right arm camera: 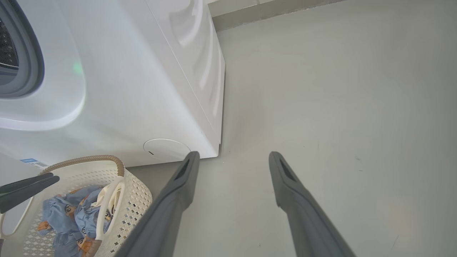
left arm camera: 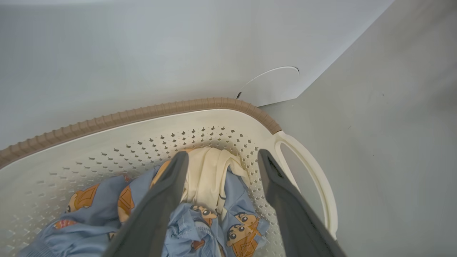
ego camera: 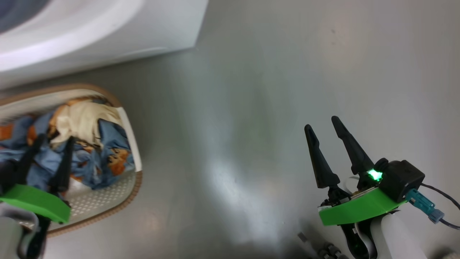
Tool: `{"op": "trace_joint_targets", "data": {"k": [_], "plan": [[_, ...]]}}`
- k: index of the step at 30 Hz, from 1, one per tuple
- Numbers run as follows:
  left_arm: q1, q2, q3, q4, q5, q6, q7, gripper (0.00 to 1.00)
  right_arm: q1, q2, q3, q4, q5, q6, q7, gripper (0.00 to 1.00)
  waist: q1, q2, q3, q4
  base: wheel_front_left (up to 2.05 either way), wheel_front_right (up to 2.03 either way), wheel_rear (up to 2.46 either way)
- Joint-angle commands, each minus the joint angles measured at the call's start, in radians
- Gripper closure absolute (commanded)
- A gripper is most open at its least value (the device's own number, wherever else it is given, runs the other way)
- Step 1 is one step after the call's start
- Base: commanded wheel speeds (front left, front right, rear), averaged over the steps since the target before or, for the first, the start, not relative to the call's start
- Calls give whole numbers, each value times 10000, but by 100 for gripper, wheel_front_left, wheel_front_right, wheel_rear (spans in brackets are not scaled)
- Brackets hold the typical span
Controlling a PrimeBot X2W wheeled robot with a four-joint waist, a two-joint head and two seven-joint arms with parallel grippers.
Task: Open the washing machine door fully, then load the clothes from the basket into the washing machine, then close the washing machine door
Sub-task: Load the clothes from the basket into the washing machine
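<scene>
Now the left gripper (ego camera: pixel 56 137) is above the basket (ego camera: pixel 138 187), its two fingers apart and pointing down at the clothes (ego camera: pixel 104 158) — blue printed pieces and one cream piece. Whether the tips touch the fabric, I cannot tell. The basket stands on the grey floor (ego camera: pixel 269 108), just beside the washing machine (right arm camera: pixel 142 89). The right gripper (ego camera: pixel 321 122) is well apart, over bare floor — fingers spread, holding nothing.
</scene>
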Motion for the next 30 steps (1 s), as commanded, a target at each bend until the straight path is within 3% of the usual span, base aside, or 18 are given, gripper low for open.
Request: {"op": "trace_joint_targets", "data": {"k": [1, 21, 30], "plan": [[-169, 571, 217, -3, -162, -29, -53, 0, 95, -8, 284, -299, 74, 16, -118, 0, -1, 0, 706, -556, 0, 0, 0], [-1980, 2231, -1504, 1499, -938, -29, -53, 0, 337, -8, 536, -945, 551, 16, -118, 0, -1, 0, 2367, -1660, 0, 0, 0], [-3096, 2081, -2256, 3178, -1082, -29, 56, 0, 708, -8, 484, -1086, 612, 16, -118, 0, -1, 0, 2598, -1601, 0, 0, 0]]}}
